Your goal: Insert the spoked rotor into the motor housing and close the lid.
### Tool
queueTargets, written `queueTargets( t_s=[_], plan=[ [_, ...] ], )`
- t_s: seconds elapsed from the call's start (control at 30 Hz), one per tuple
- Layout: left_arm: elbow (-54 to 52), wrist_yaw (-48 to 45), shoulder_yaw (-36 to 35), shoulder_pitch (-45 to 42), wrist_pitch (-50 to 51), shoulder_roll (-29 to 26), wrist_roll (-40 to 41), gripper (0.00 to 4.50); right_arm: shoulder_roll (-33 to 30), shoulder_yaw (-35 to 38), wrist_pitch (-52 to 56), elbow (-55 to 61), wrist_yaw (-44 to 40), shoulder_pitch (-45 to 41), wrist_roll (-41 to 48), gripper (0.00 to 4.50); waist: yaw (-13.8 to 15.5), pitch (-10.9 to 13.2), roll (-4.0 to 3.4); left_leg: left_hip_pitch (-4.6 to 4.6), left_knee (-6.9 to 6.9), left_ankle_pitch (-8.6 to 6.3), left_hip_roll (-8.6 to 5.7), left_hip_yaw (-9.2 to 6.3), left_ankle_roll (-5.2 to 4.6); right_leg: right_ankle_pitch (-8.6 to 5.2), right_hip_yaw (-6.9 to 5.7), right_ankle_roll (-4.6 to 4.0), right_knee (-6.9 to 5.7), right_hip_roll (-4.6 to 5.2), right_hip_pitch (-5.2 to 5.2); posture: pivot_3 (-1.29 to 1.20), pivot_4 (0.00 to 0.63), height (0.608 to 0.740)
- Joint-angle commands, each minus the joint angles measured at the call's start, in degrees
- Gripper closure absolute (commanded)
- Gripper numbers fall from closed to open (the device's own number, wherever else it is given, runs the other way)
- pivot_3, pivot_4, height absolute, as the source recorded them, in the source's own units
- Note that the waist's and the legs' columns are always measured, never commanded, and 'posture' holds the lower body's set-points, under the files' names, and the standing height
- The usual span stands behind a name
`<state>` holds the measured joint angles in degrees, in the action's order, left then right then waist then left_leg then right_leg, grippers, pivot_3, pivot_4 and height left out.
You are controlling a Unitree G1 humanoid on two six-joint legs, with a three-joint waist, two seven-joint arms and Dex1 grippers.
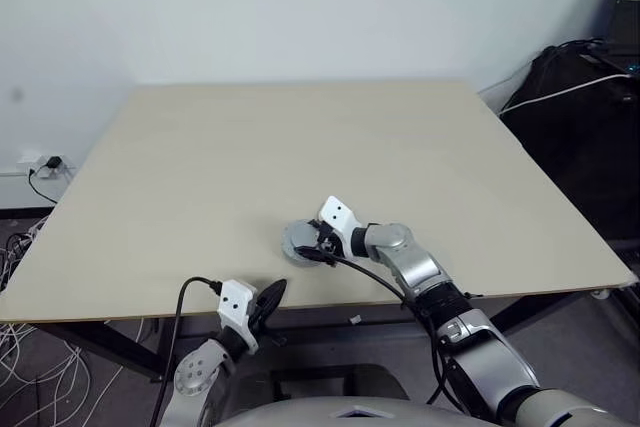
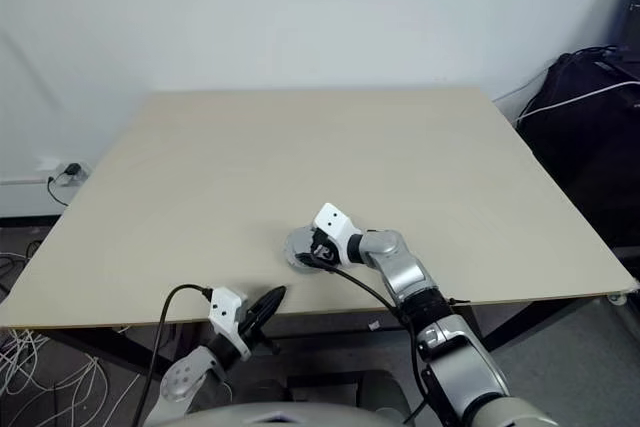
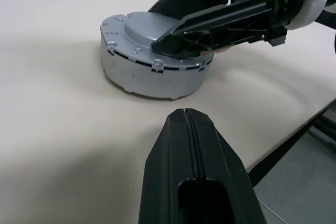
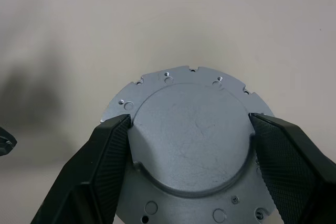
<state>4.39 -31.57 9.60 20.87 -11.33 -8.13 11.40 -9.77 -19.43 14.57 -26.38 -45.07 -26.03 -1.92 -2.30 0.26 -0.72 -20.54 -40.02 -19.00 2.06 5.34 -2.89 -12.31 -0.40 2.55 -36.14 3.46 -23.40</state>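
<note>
Grey round assembly sits on the beige table (image 1: 300, 137), low centre of the head view near the front edge. Visible top is the lid (image 4: 191, 140), flat plain grey disc with a raised central round face and a notched, hole-dotted flange. It rests on a squat grey cylindrical body, the motor housing (image 3: 142, 74), so lid is on top of the housing; copper windings and spoked rotor can't be made out.

Right gripper (image 4: 189, 135) reaches in from lower right of the head view, angled down onto the assembly. Its two black fingers (image 4: 105, 150) are spread wide, one on each side of the raised centre of the lid, pads touching or just beside its edge; firm squeeze can't be told.

Left gripper (image 1: 268, 302) is at the bottom of the head view, just off the table's front edge, near the assembly but apart from it. Fingers pressed together, nothing between them.

Cables and a wall socket lie at far left; dark bag at upper right.
</note>
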Motion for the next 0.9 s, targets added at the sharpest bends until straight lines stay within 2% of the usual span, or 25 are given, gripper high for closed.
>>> queueTargets(
  t_s=[0.03,0.4,0.9],
  plan=[
    [-1.03,-0.29,-0.07,-0.5,-0.82,0.07,0.4,4.5,-0.12,-0.62,1.82,1.05,1.26,-0.52,-1.35,1.2,0.0,0.0,0.0,0.02,0.0,0.0,0.02,0.0,0.0,0.0,-0.01,0.0,0.0,0.0,-0.01,0.0,0.0,0.74],
    [-2.98,0.22,0.3,0.4,0.0,-0.01,0.35,4.5,-1.38,-3.14,6.3,2.22,1.11,-1.0,-3.39,1.2,0.03,-0.03,-0.02,0.06,0.0,0.0,0.13,-0.01,0.0,0.01,0.0,-0.03,0.0,0.03,-0.02,0.0,0.0,0.74],
    [-3.33,0.17,0.18,0.66,0.48,0.05,0.63,4.5,-2.63,-2.8,7.34,1.14,0.74,-2.04,-3.24,1.2,0.14,-0.03,-0.02,0.05,0.0,-0.01,0.2,-0.03,0.0,0.0,-0.03,-0.04,0.02,0.05,-0.03,0.0,0.0,0.74]
  ],
)
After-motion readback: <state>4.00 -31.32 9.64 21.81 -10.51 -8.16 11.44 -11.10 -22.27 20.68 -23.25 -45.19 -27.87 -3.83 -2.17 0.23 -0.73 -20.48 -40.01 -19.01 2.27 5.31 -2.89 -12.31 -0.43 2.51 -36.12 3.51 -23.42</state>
